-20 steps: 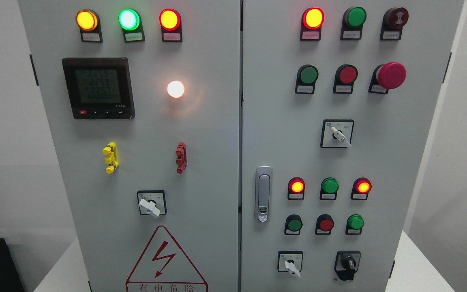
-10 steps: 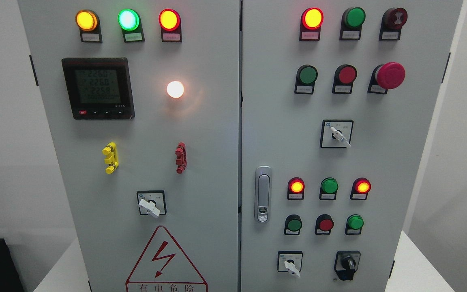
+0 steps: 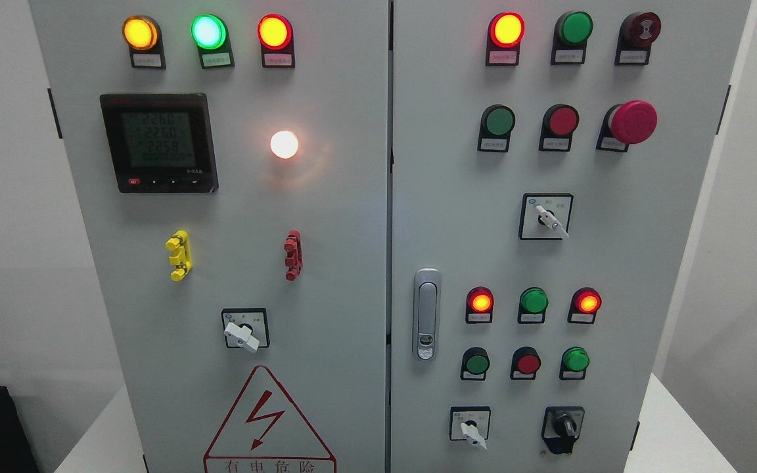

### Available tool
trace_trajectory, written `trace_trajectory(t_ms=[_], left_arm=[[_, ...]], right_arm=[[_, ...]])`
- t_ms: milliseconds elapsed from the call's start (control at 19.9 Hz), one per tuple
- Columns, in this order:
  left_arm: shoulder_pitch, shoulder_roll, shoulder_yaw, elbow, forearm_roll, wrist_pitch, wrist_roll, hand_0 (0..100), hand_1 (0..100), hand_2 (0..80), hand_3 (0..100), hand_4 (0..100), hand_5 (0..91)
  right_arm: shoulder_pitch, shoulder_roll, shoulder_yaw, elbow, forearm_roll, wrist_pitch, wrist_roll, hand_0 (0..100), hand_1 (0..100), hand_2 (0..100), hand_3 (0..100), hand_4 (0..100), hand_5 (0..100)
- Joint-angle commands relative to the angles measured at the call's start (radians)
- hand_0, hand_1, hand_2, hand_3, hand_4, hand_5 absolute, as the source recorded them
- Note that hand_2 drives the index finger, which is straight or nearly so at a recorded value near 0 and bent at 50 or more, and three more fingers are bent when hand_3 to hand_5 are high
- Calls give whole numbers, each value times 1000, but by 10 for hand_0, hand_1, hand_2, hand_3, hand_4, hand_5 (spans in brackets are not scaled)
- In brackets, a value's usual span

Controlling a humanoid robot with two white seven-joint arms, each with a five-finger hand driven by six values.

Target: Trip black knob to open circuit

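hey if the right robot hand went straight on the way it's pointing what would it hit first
Cannot say: neither robot hand shows in the head view, so its heading is unknown. The black knob sits untouched at the cabinet's lower right.

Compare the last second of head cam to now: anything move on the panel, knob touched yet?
Nothing moved. Only the digits on the meter display flickered slightly. The black knob at the lower right sits at the same angle, untouched. No hand has come into view. Lamps and the white selector switches are as before.
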Motion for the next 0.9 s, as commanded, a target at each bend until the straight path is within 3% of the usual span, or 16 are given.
trace_trajectory(t_ms=[0,552,702,853], left_arm=[[0,-1,1,1,2,1,0,120,389,0,0,0,0],[0,-1,1,1,2,1,0,120,389,0,0,0,0],[0,-1,1,1,2,1,0,120,389,0,0,0,0],[0,-1,1,1,2,0,0,120,389,0,0,0,0]], right_arm=[[-2,0,-12,-56,-3,-16,8,823,959,0,1000,952,851],[-10,-14,-12,-182,-3,-15,11,898,975,0,1000,968,851],[-22,-10,-15,-188,-3,-10,54,901,976,0,1000,970,850],[-40,-6,-15,-190,-3,-7,57,904,976,0,1000,971,849]])
